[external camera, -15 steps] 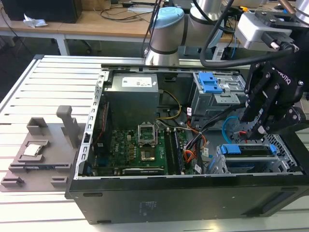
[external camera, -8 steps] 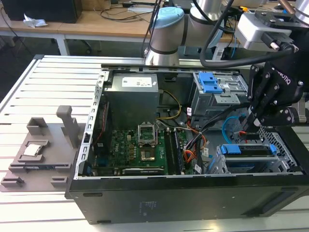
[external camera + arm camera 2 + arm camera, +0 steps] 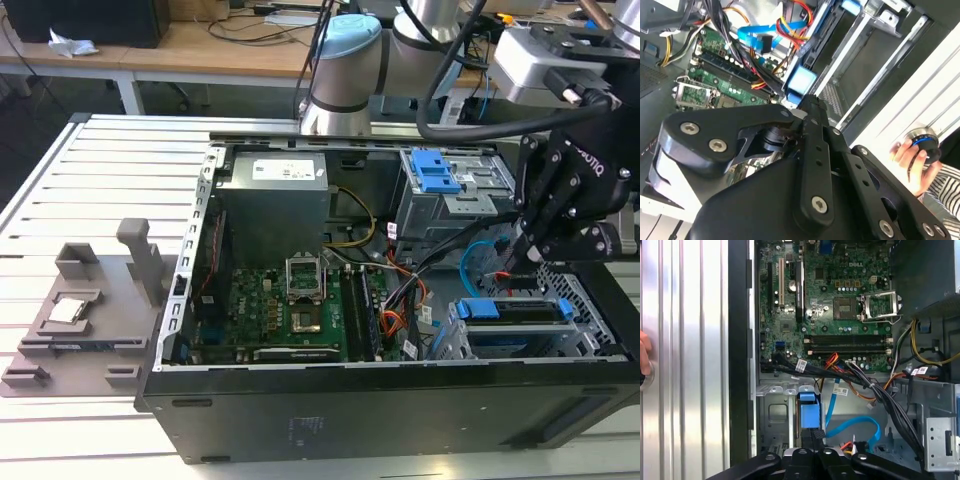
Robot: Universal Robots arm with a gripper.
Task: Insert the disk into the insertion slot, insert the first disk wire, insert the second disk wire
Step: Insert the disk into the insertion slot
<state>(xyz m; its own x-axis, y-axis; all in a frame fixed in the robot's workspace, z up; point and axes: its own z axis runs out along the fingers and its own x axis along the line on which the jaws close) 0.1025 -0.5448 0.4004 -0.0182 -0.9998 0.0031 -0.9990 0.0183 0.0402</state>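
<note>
While the flat silver disk [image 3: 520, 312] in its bright blue bracket apparently lay seated in the boxy perforated silver cage [image 3: 590, 332], the black pincer [image 3: 518, 255] hung just above it beside the looping light-blue cable [image 3: 468, 262], its grip impossible to tell.

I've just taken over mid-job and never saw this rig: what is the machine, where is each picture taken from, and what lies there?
It is one robot arm with a black gripper. The exterior view looks from off the arm at an open computer case on a slatted metal table; both wrist views ride on the arm. The gripper hangs over the silver cage, where the blue-framed disk sits, near the light-blue cable. A person's hand shows beside the case.
</note>
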